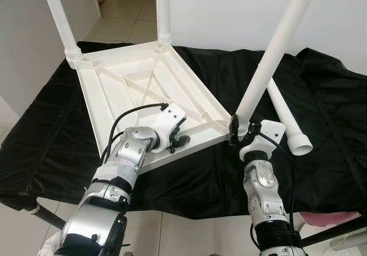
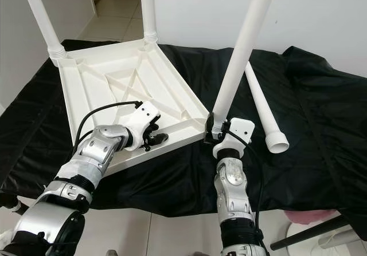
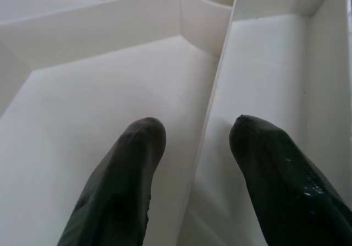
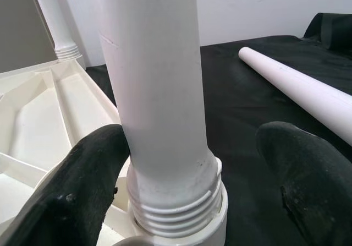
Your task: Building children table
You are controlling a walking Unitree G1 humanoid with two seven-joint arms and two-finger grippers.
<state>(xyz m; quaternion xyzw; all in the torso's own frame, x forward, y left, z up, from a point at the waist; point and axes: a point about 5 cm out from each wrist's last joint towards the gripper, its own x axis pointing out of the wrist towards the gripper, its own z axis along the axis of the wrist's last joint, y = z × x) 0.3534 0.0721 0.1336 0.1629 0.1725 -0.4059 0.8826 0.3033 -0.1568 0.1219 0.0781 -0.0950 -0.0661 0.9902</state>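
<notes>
Between right gripper (image 4: 187, 174) jaws held apart, table leg (image 4: 157, 92), left gripper (image 3: 195, 163) jaws apart astride tabletop (image 1: 114, 81) rib.

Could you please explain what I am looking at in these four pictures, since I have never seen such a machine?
It is a humanoid robot with two silver arms, each ending in a gripper with two black fingers. The two wide pictures come from cameras in its head, looking down; the two close-ups come from cameras on its wrists.

On a black cloth lies a white plastic children's tabletop, upside down, ribs showing. Three white plastic legs stand in its corners; a fourth white leg lies loose on the cloth.

The left gripper rests open inside the tabletop, its fingers on either side of a rib. The right gripper is open around the threaded base of the nearest leg; one finger seems to touch it, the other is clear of it.
</notes>
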